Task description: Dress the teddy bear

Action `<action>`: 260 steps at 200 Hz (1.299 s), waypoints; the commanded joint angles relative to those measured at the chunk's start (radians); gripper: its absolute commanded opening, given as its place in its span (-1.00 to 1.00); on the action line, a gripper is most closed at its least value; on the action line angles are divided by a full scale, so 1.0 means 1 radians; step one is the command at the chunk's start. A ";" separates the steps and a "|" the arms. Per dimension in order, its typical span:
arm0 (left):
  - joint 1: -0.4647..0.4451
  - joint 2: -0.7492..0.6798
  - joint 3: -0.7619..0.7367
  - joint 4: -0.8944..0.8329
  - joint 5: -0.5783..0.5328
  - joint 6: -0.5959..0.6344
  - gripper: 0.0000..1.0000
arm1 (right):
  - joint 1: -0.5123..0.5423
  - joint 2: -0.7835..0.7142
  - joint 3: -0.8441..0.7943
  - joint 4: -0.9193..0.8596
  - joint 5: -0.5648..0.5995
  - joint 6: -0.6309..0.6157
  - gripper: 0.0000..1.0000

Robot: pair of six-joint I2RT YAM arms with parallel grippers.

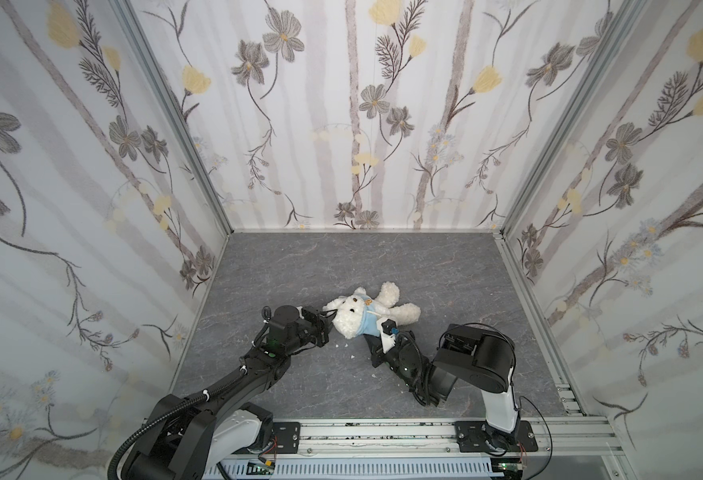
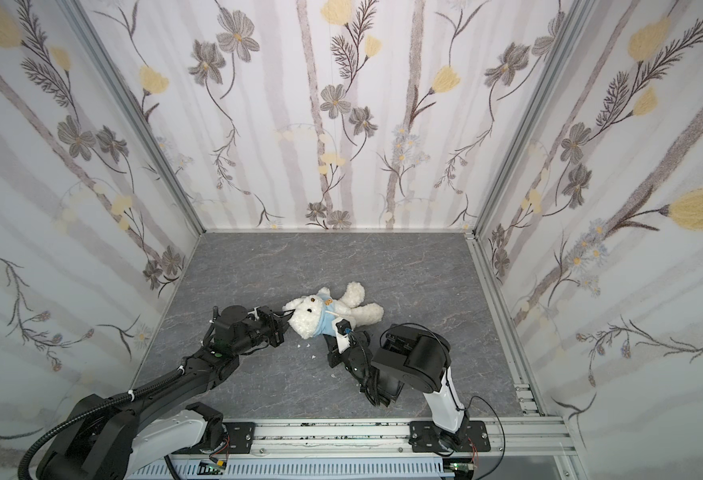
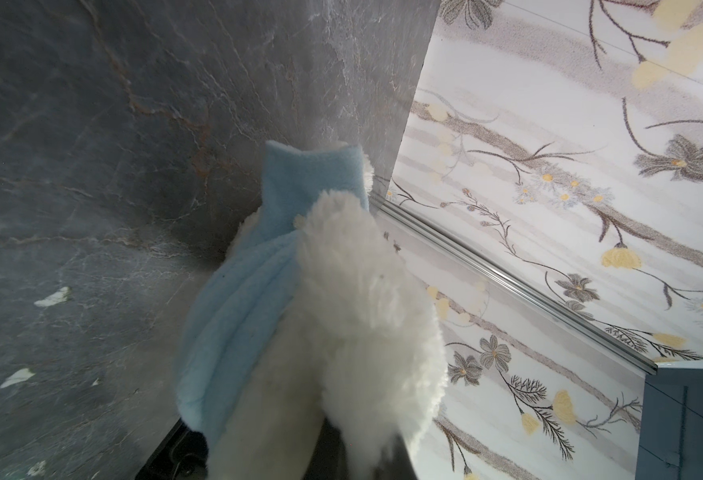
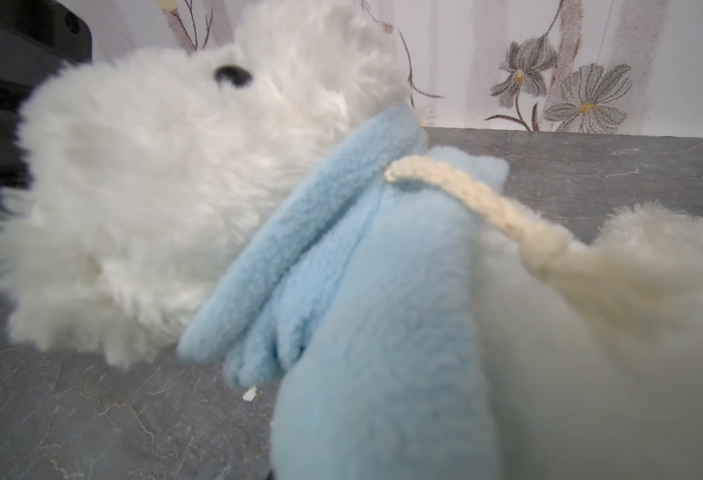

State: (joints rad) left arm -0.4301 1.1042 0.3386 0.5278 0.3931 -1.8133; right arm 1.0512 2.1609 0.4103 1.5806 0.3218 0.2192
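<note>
The white fluffy teddy bear (image 1: 351, 318) (image 2: 310, 318) lies on the grey floor in both top views, with its legs pointing right. A light-blue hoodie (image 1: 368, 326) (image 2: 326, 324) is bunched round its neck and chest. My left gripper (image 1: 328, 319) (image 2: 282, 320) is at the bear's head end. The left wrist view shows it shut on white fur (image 3: 299, 415), with blue fleece (image 3: 237, 311) alongside. My right gripper (image 1: 383, 328) (image 2: 341, 328) is at the hoodie's near edge. In the right wrist view blue fleece (image 4: 383, 332) runs down into its jaws and hides the fingers.
Small white scraps (image 1: 347, 344) (image 3: 52, 297) lie on the floor between the arms. Floral papered walls close in the floor on three sides. The metal rail (image 1: 383, 436) that carries both arm bases runs along the front. A cream drawstring (image 4: 487, 216) hangs from the hoodie.
</note>
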 commanded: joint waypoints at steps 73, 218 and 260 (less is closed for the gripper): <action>-0.009 0.003 0.013 0.044 0.033 -0.011 -1.00 | -0.053 -0.020 0.067 0.129 -0.025 -0.137 -0.84; 0.127 0.029 0.044 -0.027 0.127 0.093 -1.00 | -0.051 -0.223 -0.227 -0.002 0.487 0.031 -1.00; 0.144 0.060 0.069 -0.040 0.164 0.156 -1.00 | -0.061 -0.293 -0.250 -0.107 0.455 0.079 -1.00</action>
State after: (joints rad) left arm -0.3031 1.1530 0.3908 0.4725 0.5938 -1.7149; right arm 1.0046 1.8973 0.1738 1.5631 0.6083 0.2424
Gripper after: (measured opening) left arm 0.069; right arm 0.050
